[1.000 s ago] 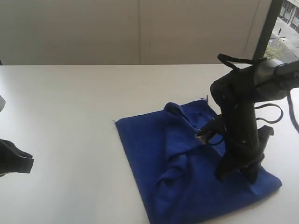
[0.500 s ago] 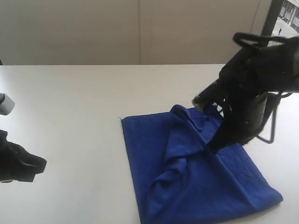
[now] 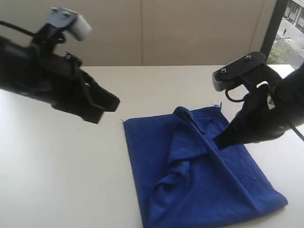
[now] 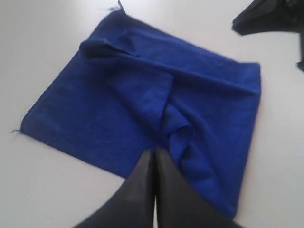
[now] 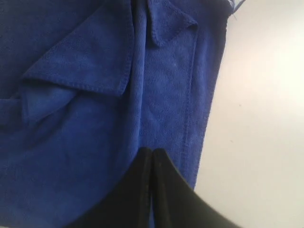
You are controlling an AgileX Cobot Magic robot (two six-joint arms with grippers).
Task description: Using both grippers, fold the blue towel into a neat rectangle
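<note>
The white worktop (image 3: 61, 166) fills most of the room ahead, and the towel (image 3: 190, 175) lies on it toward the near right side, spread out but not flat: a rumpled ridge runs down its middle and a flap (image 3: 183, 114) is turned over at the far corner. The left claw (image 3: 113, 101) hangs in the air over bare worktop, just left of the towel, its two fingers pressed together with nothing between them. The right claw (image 3: 219, 141) points down at the towel's far right part, near the ridge, fingers likewise together and gripping nothing; its tip is clear above the cloth. From off the arms, the towel's near edge is cut off, whereas the left wrist view takes in almost its whole outline, with a black part of the other arm at one corner of that picture. Only the right wrist view, looking down beside the hem (image 5: 190, 109), shows the stitching along it; some loose threads (image 5: 236, 5) at the corner show in the other views too.
</note>
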